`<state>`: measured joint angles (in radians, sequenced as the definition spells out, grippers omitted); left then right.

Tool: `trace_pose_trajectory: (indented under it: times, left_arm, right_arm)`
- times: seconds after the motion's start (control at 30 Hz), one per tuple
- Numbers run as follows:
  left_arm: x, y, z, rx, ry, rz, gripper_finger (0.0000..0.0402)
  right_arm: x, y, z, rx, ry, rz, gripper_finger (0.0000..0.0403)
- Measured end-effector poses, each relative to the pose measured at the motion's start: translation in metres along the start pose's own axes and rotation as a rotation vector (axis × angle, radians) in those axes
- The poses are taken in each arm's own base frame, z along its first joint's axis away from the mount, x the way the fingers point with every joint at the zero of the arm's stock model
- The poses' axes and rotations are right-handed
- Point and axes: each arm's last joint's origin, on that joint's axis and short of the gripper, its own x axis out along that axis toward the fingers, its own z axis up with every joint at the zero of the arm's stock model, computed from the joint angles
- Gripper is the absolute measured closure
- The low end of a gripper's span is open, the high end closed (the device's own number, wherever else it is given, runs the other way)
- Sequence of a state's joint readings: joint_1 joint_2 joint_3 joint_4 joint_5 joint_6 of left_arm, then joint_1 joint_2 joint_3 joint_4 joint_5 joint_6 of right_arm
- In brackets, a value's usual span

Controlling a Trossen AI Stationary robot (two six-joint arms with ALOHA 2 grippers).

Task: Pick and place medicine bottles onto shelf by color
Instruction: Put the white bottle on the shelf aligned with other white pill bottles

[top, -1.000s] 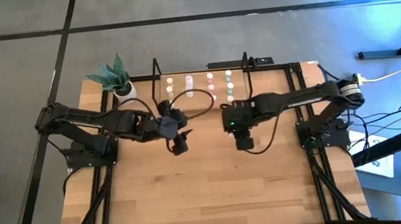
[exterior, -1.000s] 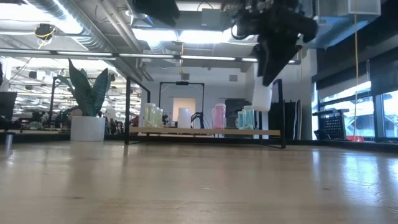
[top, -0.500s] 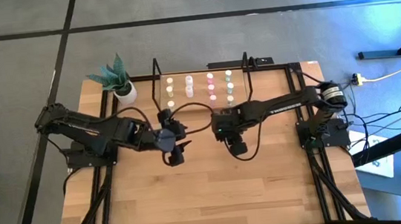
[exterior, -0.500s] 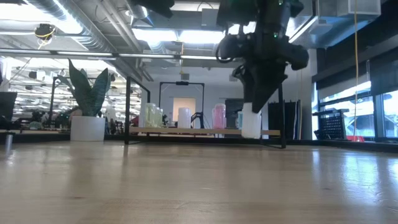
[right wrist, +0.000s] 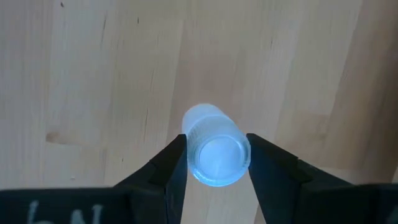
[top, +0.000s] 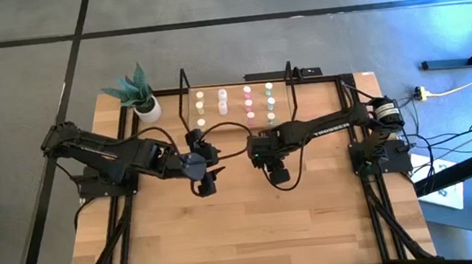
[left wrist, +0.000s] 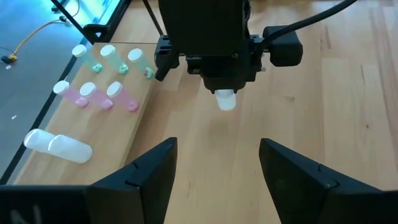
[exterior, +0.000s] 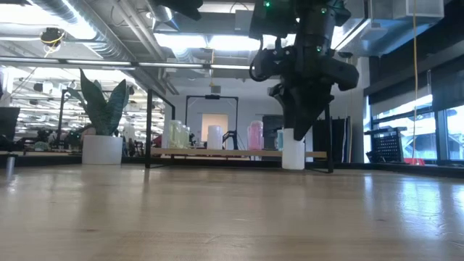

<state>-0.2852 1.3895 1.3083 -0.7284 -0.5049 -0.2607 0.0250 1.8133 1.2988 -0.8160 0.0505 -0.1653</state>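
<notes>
My right gripper (top: pixel 276 173) is near the table's middle, in front of the shelf (top: pixel 239 121), and shut on a white medicine bottle (right wrist: pixel 214 152). The bottle also shows in the low view (exterior: pixel 293 154) and in the left wrist view (left wrist: pixel 226 99). My left gripper (top: pixel 207 186) is open and empty, to the left of the right gripper. Other bottles stand on the shelf board in columns: yellowish (top: pixel 200 102), white (top: pixel 223 101), pink (top: pixel 247 98) and greenish (top: pixel 269 96). My right gripper pinches the white bottle's upper side wall (right wrist: pixel 194 134) between its two fingers, which come from above and point down. The bottle stands about upright below the fingers. In the low view its bottom (exterior: pixel 293 167) is down at the tabletop.
A white plant pot (top: pixel 147 109) with a green plant stands at the far left, beside the shelf. The shelf's black end frames (top: pixel 184 89) rise at both ends of the board. Bare wooden tabletop (top: pixel 246 228) lies toward the near edge.
My right gripper has gone toward the table's left edge and down with the white bottle, which has come from hanging clear of the table to tabletop level. My left gripper has shifted a little toward the left and near edges.
</notes>
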Motion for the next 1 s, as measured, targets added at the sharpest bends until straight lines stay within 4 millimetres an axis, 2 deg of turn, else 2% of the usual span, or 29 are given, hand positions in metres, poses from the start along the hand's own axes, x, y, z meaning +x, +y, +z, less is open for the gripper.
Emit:
trace_pose_trajectory:
  times: [1.0]
  left_arm:
    - [0.0, 0.0, 0.0, 0.0, 0.0, 0.0, 0.0181]
  right_arm:
    - [0.007, -0.0015, 0.0039, 0.005, -0.043, -0.008, 0.0238]
